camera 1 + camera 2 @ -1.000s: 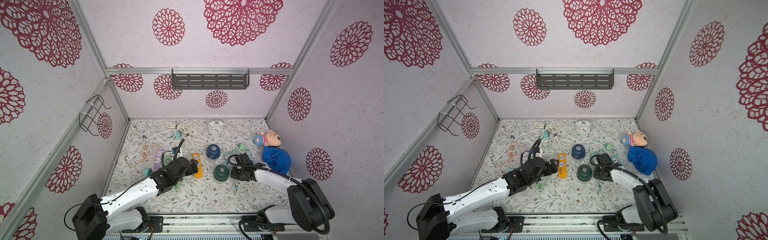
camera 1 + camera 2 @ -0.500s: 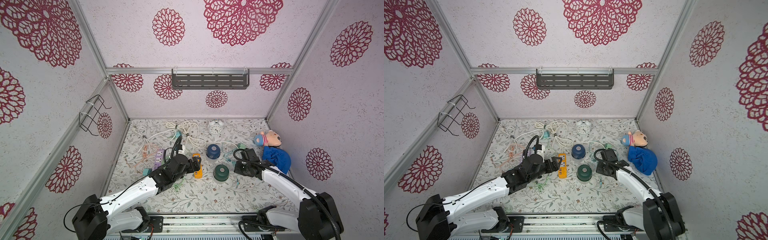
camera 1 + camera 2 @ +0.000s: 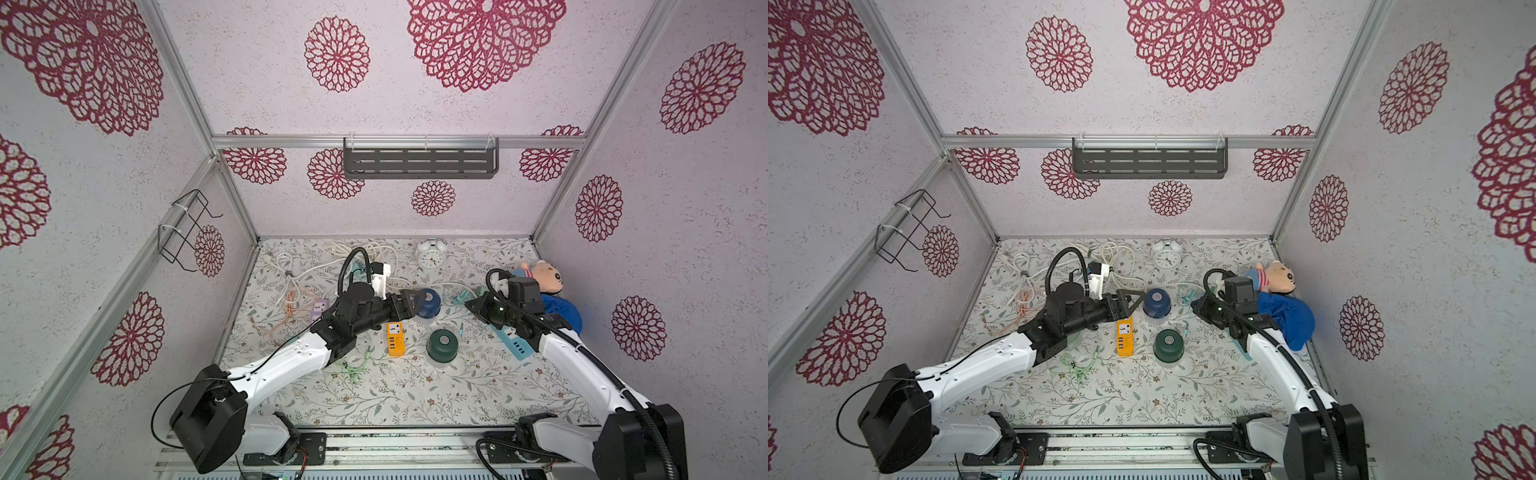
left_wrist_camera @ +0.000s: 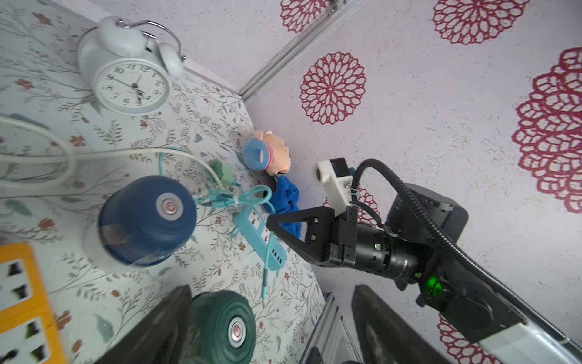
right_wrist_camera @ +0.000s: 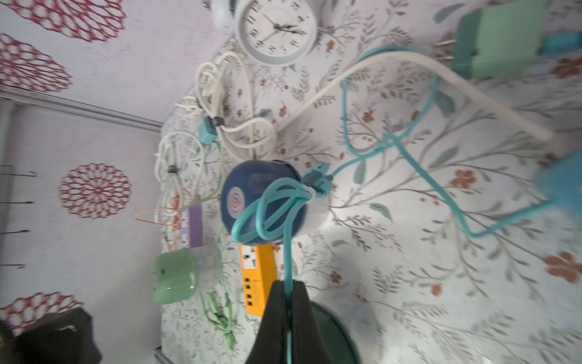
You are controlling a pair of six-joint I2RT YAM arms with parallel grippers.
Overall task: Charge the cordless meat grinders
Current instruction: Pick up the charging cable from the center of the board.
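The navy blue grinder [image 3: 429,302] [image 4: 145,217] stands mid-table. The dark green grinder [image 3: 442,345] [image 3: 1168,344] stands nearer the front. A mint green grinder [image 5: 174,279] shows only in the right wrist view, past the orange power strip; my left arm hides it from above. My left gripper [image 3: 409,300] [image 4: 271,290] hovers open just left of the navy grinder, holding nothing. My right gripper [image 3: 473,305] [image 5: 287,285] is shut on a teal charging cable [image 5: 285,252], whose coiled bundle [image 4: 233,198] hangs in front of the navy grinder.
An orange power strip [image 3: 395,338] lies left of the dark green grinder. A blue strip [image 3: 513,340] lies under my right arm and a purple one [image 3: 319,309] at the left. White cords [image 3: 365,253], an alarm clock [image 3: 432,257], a plush doll [image 3: 544,274] and a blue cloth [image 3: 561,311] line the back and right.
My left gripper moved back and right, up to the navy grinder. My right gripper drew back from beside the dark green grinder, carrying the teal cable.
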